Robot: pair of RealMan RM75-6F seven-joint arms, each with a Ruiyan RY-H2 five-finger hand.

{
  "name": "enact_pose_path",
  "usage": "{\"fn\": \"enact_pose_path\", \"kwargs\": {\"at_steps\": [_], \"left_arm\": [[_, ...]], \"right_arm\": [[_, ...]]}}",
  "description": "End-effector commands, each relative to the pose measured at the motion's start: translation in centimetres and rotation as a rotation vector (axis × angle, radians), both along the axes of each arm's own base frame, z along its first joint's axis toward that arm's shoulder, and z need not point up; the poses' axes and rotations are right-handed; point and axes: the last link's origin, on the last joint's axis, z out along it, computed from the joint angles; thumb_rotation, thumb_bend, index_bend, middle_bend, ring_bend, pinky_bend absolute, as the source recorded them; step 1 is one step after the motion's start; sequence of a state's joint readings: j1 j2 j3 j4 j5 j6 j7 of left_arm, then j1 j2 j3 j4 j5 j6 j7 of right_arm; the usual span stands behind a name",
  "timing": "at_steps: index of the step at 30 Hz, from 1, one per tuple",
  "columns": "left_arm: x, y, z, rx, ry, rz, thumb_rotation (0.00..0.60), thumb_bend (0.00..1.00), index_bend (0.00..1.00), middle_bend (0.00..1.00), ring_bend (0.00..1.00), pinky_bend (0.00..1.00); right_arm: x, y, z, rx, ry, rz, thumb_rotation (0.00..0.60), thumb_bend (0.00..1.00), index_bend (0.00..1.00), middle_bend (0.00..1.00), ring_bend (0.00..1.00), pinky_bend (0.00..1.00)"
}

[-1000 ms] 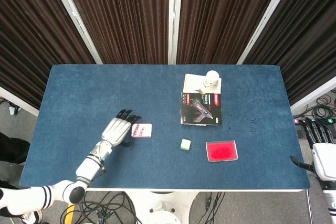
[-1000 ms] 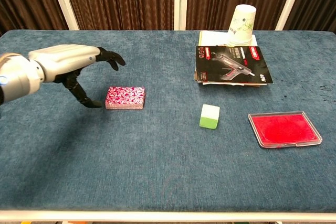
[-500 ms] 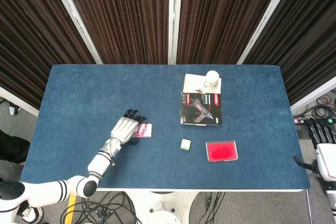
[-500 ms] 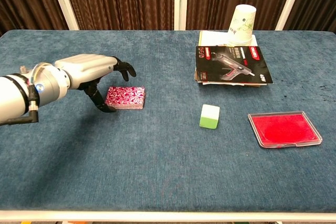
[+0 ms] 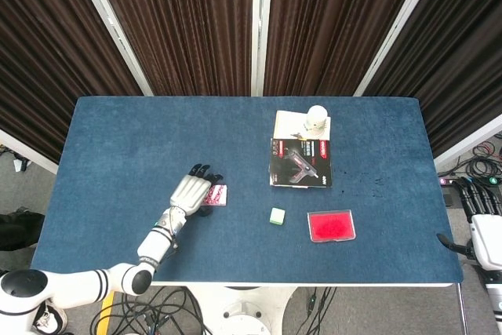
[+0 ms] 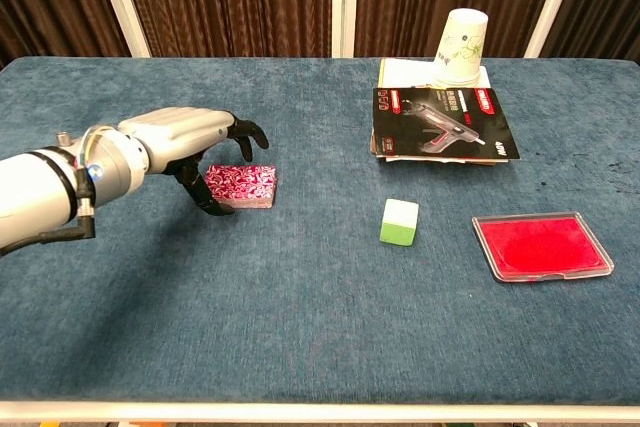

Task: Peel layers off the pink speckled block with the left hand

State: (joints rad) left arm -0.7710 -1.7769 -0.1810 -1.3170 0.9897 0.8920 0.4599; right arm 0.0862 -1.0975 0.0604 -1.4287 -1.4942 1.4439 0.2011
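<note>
The pink speckled block (image 6: pixel 243 185) lies flat on the blue table, left of centre; in the head view the block (image 5: pixel 217 194) is partly covered. My left hand (image 6: pixel 190 145) hovers over the block's left end, fingers spread and arched above it, thumb down beside its near left corner; whether anything touches the block cannot be told. From the head view the left hand (image 5: pixel 192 193) hides the block's left half. My right hand (image 5: pixel 480 211) hangs off the table's right edge, fingers straight, holding nothing.
A green-and-white cube (image 6: pixel 400 222) and a red flat case (image 6: pixel 541 245) lie to the right. Further back a glue-gun package (image 6: pixel 442 122) rests on papers with an upturned paper cup (image 6: pixel 461 47). The table's (image 6: pixel 300 347) front edge is near.
My left hand has moved right, from beside the block's left end to over it, now covering part of the block. The block has not shifted. The right hand stays put.
</note>
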Motion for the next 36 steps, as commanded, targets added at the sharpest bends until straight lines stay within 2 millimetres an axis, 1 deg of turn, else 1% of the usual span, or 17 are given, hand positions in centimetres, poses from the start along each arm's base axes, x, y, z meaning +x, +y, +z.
{"fn": "enact_pose_path", "kwargs": {"at_steps": [1,4,7,10,23,36], "left_arm": [[0.03,0.16,-0.16,0.007,-0.001,0.008,0.600,0.20,0.20,0.26,0.06,0.04],[-0.07,0.34,-0.28,0.015,0.002,0.017,0.600,0.20,0.20,0.27,0.06,0.04],[-0.09,0.42,-0.31,0.016,-0.002,0.022,0.600,0.24,0.21,0.27,0.06,0.04],[-0.09,0.48,-0.25,0.021,-0.006,0.025,0.600,0.26,0.21,0.28,0.06,0.04],[-0.11,0.26,-0.07,0.033,-0.032,0.038,0.600,0.26,0.22,0.30,0.07,0.04],[-0.81,0.13,-0.26,0.029,-0.020,0.058,0.600,0.24,0.22,0.29,0.07,0.04]], "right_arm": [[0.02,0.01,0.00,0.000,0.000,0.001,0.600,0.05,0.00,0.00,0.00,0.00],[0.04,0.01,-0.01,0.000,0.000,0.002,0.600,0.05,0.00,0.00,0.00,0.00],[0.02,-0.01,-0.09,0.003,0.001,0.000,0.600,0.05,0.00,0.00,0.00,0.00],[0.03,-0.03,-0.20,0.006,0.001,0.001,0.600,0.05,0.00,0.00,0.00,0.00],[0.11,-0.01,-0.34,0.010,0.004,0.002,0.600,0.05,0.00,0.00,0.00,0.00],[-0.02,-0.03,-0.45,0.013,0.003,-0.004,0.600,0.05,0.00,0.00,0.00,0.00]]}}
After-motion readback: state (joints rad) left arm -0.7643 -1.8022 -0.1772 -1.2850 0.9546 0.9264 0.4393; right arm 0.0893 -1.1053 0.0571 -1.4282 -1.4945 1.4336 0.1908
